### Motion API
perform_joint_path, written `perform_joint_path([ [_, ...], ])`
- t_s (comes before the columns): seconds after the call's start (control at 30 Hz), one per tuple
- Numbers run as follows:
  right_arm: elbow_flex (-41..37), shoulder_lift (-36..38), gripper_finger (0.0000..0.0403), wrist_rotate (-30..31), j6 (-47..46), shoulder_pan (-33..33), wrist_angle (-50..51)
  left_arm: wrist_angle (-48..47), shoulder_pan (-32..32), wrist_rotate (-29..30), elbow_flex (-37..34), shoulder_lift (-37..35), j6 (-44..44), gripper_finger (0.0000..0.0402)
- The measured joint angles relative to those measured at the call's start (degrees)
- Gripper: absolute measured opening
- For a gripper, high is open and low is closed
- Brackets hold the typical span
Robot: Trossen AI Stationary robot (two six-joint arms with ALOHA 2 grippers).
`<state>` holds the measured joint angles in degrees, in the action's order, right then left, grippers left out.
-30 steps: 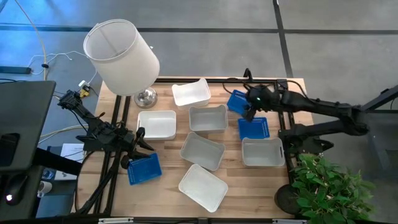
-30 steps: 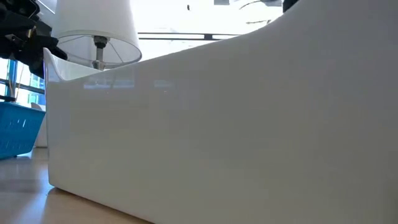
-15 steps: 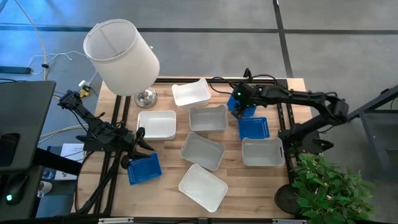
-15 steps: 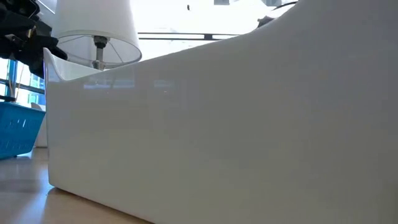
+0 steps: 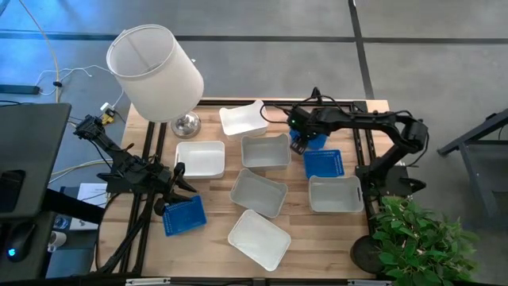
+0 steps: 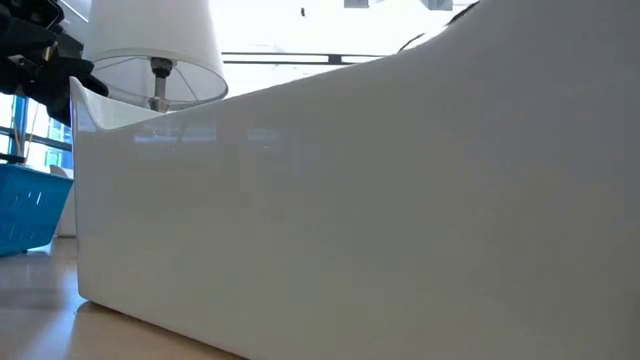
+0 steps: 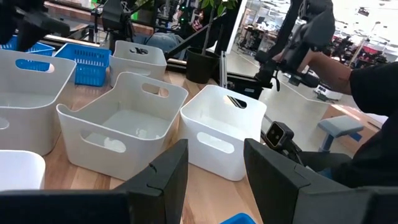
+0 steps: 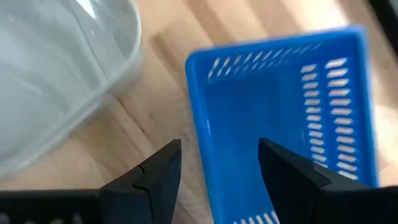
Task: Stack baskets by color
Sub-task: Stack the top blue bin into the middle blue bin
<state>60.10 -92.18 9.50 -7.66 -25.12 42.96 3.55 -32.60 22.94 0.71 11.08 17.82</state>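
1. High view: three blue baskets on the tabletop (image 5: pixel 214 238). One sits under the right gripper (image 5: pixel 299 141) at the far right, one (image 5: pixel 323 164) is just in front of it, and one (image 5: pixel 184 215) is at the near left.
2. Three white and three grey baskets fill the middle: far one (image 5: pixel 244 119), left one (image 5: pixel 199 159), centre one (image 5: pixel 265 151), one in front of that (image 5: pixel 258 191), near one (image 5: pixel 259 237), right one (image 5: pixel 335 194).
3. Right wrist view: right jaws open, straddling the wall of the far blue basket (image 8: pixel 292 118), not closed on it.
4. Left gripper (image 5: pixel 171 187) hovers at the left edge beside the near-left blue basket. Left wrist view: jaws partly open, nothing between them.
5. Lamp (image 5: pixel 155 73) stands at the far left corner. Plant (image 5: pixel 419 240) is on the table at the near right corner.
6. Low view: the near white basket (image 6: pixel 400 200) blocks almost everything.
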Motion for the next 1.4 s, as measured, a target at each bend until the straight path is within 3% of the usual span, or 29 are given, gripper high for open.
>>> perform_joint_path([
  [0.43, 0.0, -3.2, 0.019, -0.1, 0.0, 0.0, 3.2, 0.0, 0.0, 0.0, 0.0, 0.0, 0.0, 0.0145],
  [0.57, 0.0, -3.2, 0.0148, -0.4, 0.0, 0.0, 5.2, 0.0, 0.0, 0.0, 0.0, 0.0, 0.0, 0.0145],
  [0.87, 0.0, -3.2, 0.0011, -0.5, 0.2, 0.0, 7.2, 0.0, 0.0, 0.0, 0.0, 0.0, 0.0, 0.0145],
  [1.23, 0.0, -2.5, 0.0003, 3.9, 1.7, 2.2, 9.2, 0.0, 0.0, 0.0, 0.0, 0.0, 0.0, 0.0145],
  [1.4, 0.0, 1.0, 0.0002, 4.6, 1.3, 3.7, 9.3, 0.0, 0.0, 0.1, 0.0, 0.0, 0.0, 0.0145],
])
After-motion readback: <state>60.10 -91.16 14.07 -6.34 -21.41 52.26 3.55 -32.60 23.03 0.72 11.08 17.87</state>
